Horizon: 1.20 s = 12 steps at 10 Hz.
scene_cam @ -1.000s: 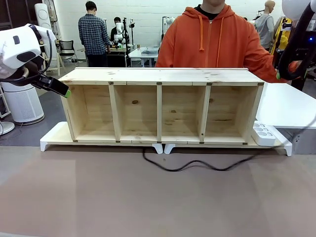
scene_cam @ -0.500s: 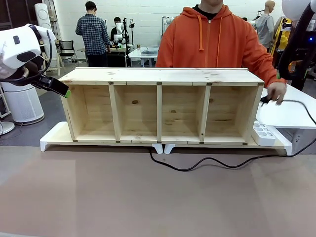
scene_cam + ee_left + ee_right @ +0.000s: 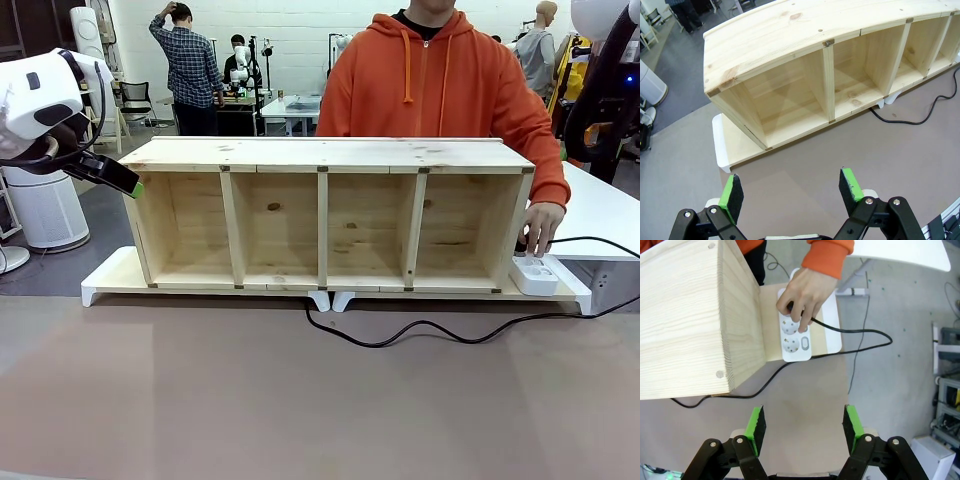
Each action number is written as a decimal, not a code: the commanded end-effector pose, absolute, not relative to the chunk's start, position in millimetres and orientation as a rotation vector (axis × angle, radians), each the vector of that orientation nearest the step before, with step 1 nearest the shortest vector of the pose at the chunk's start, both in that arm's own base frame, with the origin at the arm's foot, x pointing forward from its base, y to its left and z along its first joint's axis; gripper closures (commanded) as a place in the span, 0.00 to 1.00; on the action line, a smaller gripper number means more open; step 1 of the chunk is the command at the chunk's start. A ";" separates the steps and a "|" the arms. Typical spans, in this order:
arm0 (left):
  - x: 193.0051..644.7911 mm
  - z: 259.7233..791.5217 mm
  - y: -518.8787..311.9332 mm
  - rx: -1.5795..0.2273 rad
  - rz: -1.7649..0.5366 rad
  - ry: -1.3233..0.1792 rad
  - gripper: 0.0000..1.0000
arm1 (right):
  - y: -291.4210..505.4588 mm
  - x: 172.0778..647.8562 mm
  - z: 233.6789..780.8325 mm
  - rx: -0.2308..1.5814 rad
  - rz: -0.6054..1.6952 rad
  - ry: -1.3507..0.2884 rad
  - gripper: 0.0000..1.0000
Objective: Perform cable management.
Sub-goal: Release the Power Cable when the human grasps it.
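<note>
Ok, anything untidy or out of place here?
The cable sprawls loose across the table in front of the shelf, unrouted. The person's hand is pressing a plug into the power strip. Nothing damaged.

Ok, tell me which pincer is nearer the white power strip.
Right. The right pincer hovers open above the table just short of the power strip, where the person's hand rests. The left pincer hangs open by the wooden shelf's opposite end.

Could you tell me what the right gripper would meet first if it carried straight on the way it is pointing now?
Probably the bare brown tabletop. The right gripper hangs open above it, pointing down just short of the white power strip where the person's hand is pressing. Depth is hard to judge.
</note>
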<state>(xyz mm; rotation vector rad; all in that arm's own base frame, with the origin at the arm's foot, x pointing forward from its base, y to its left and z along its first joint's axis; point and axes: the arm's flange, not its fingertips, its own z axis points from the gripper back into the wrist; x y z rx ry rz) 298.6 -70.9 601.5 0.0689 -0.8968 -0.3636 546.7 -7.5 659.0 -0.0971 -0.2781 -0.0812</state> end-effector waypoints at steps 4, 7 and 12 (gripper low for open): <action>299.1 600.5 -70.8 0.064 -0.353 -0.905 0.00 | -7.7 546.7 658.7 -0.090 -0.083 -0.277 0.20; 299.1 600.5 -70.8 0.064 -0.353 -0.905 0.00 | -7.7 546.7 658.7 -0.090 -0.083 -0.277 0.20; 299.1 600.5 -70.8 0.064 -0.353 -0.905 0.00 | -7.7 546.7 658.7 -0.090 -0.083 -0.277 0.20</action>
